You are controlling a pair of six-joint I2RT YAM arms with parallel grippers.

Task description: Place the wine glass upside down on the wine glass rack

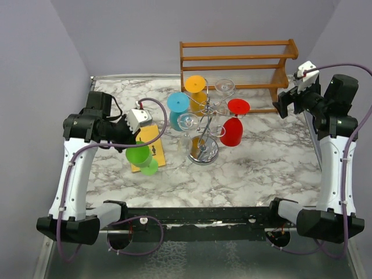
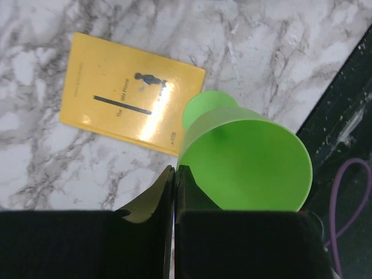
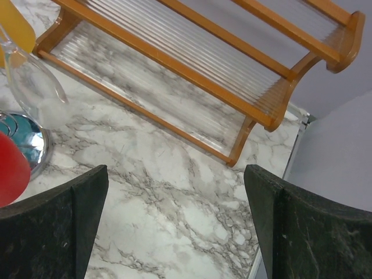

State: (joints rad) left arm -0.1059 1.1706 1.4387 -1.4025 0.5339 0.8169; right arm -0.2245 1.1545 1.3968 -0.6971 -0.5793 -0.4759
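My left gripper (image 1: 133, 141) is shut on a green wine glass (image 1: 139, 155) and holds it tilted above a yellow book (image 1: 153, 138). In the left wrist view the fingers (image 2: 175, 170) are pressed together at the edge of the green bowl (image 2: 244, 163). The silver wire rack (image 1: 204, 132) stands mid-table on a round chrome base (image 1: 203, 154). Orange (image 1: 196, 85), blue (image 1: 178, 104), red (image 1: 232, 131) and clear glasses hang on it. My right gripper (image 1: 286, 103) is open and empty at the back right; its jaws (image 3: 174, 174) stand wide over bare marble.
A brown wooden slatted shelf (image 1: 238, 58) stands at the back, close to my right gripper (image 3: 192, 64). The yellow book (image 2: 128, 93) lies on the marble left of the rack. The rack's chrome base (image 3: 23, 142), a red glass (image 3: 9, 168) and a clear glass (image 3: 35, 87) show in the right wrist view.
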